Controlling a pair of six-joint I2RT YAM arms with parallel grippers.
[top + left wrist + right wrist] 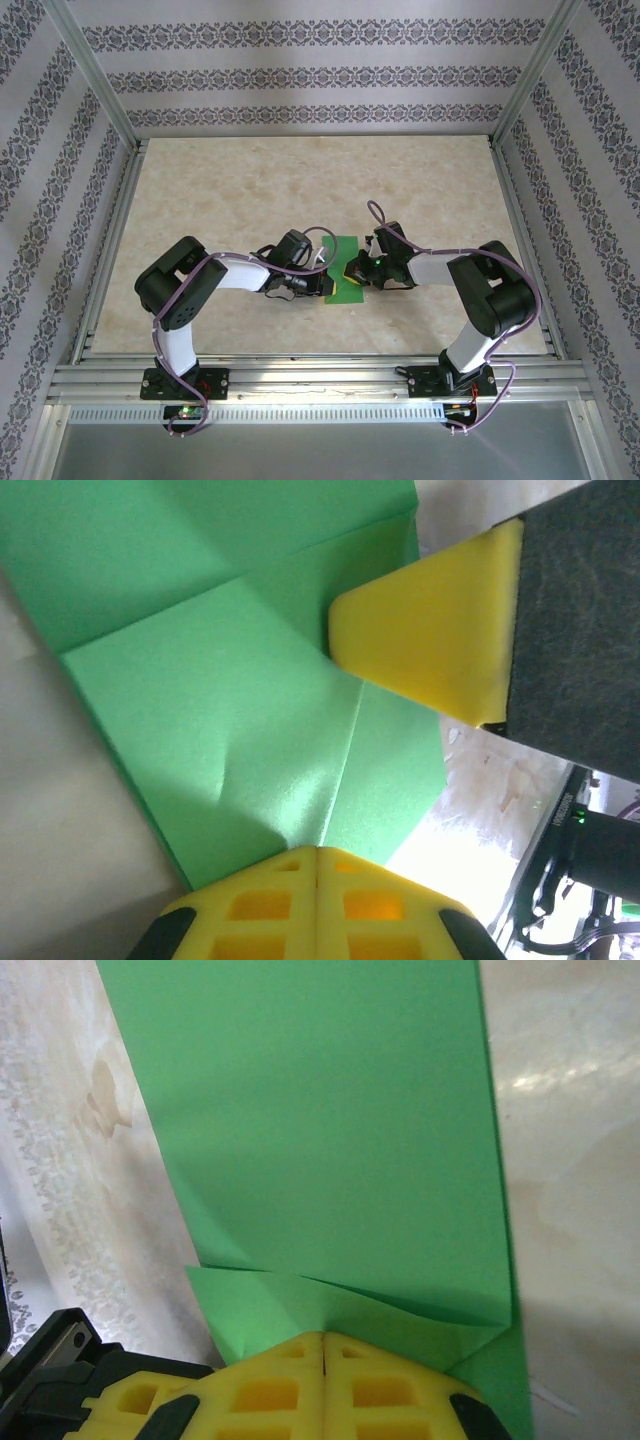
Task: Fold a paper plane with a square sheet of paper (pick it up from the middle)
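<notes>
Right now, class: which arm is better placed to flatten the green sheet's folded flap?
Likely right: the right gripper, shut, sits on the square sheet of paper at that flap; the left gripper meets only its outer edge.

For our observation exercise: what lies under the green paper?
The green paper lies on the beige table, visible around its edges. The patch directly beneath is covered, so unseen.

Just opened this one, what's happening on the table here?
Two robot arms are working a green paper at the middle of the table, apparently part-way into a plane. The paper has creases and folded-over flaps already in it. The left claw and the right claw are both shut, tips at the paper from opposite sides, seemingly pressing folds.
</notes>
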